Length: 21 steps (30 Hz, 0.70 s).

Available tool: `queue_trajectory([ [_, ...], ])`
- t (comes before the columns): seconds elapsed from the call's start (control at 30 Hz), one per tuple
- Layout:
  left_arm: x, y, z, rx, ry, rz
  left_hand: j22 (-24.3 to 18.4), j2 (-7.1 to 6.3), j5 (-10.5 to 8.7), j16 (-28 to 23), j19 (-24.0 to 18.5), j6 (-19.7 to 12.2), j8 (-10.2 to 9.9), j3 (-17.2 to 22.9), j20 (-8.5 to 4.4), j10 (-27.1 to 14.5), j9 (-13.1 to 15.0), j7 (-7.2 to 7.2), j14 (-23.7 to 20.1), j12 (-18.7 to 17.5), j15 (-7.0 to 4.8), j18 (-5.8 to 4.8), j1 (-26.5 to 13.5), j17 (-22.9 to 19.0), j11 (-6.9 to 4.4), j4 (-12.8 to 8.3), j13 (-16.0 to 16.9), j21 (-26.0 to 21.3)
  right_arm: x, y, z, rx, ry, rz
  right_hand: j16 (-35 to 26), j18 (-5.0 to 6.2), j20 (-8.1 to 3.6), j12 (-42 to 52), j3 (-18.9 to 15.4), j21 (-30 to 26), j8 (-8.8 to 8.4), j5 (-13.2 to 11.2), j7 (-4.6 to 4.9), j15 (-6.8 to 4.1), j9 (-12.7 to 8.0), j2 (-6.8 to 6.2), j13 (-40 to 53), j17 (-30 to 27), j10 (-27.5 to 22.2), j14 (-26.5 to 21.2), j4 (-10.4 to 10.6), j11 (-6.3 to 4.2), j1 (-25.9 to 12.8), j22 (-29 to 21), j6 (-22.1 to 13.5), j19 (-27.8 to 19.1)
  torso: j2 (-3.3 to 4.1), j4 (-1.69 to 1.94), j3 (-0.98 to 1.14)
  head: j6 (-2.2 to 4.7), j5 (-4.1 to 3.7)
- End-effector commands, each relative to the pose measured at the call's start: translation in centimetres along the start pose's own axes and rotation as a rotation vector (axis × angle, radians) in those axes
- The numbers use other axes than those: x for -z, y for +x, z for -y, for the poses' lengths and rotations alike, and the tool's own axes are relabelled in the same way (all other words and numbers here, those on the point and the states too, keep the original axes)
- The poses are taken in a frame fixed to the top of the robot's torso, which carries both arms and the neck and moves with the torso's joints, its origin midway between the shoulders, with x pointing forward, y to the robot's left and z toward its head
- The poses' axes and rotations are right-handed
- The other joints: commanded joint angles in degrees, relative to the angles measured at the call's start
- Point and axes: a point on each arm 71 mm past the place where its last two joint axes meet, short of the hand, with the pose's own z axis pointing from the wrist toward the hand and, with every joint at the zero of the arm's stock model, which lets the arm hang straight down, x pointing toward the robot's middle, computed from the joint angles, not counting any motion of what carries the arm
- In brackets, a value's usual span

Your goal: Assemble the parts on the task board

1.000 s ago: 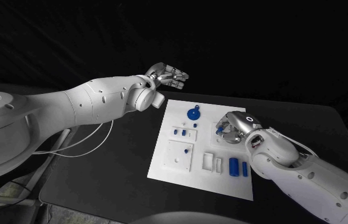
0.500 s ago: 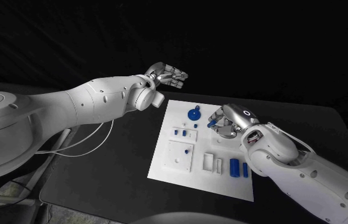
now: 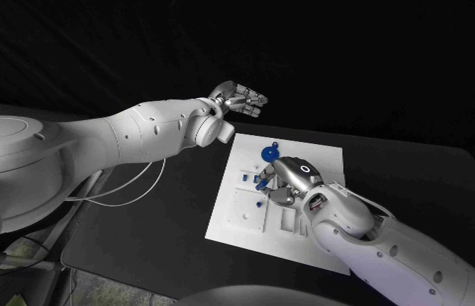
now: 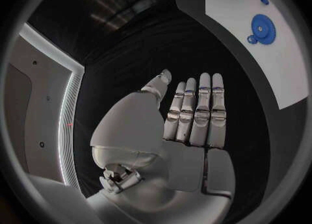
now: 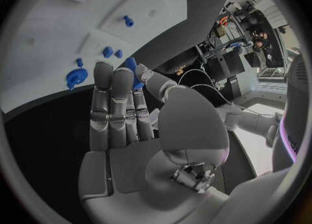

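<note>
While the flat white rigid task board [image 3: 230, 218] lies in the middle of the black table [image 3: 148, 237], your left hand [image 3: 241, 100] hovers beyond its far edge, fingers straight and apart, holding nothing. Your right hand [image 3: 277, 181] hangs over the board's middle, pinching a small blue hard-plastic part [image 5: 132, 68] between thumb and fingertip. Judge it light, stiff and slippery: grip its sides. The 1 blue toothed gear [image 3: 266, 154] sits near the far edge.

Right robot hand [image 3: 280, 181] and its arm cover the task board's [image 3: 228, 225] middle.
</note>
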Motion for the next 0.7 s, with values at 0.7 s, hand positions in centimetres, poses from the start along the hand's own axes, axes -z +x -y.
queue_trajectory([
  [0.7,-0.2,2.1,0.6,0.027,0.017,-0.065,-0.2,0.36,-0.22,-0.1,0.1,-0.1,-0.1,-0.4,0.00,0.2,-0.1,0.06,0.2,-0.2,0.07,0.15,0.0,0.0,0.21,0.1,-0.1,0.3,-0.1,5.4,-2.6,0.064,-0.066,-0.114,-0.7,-0.26,-0.29,0.2,-0.4,-0.5,0.34,0.3,-0.07,-0.30,0.6,0.68,0.1,0.2,1.0,0.2,-0.9,-0.80,-0.3,1.4,0.4,0.7,0.00,-0.11,0.11,-0.99,1.33],
])
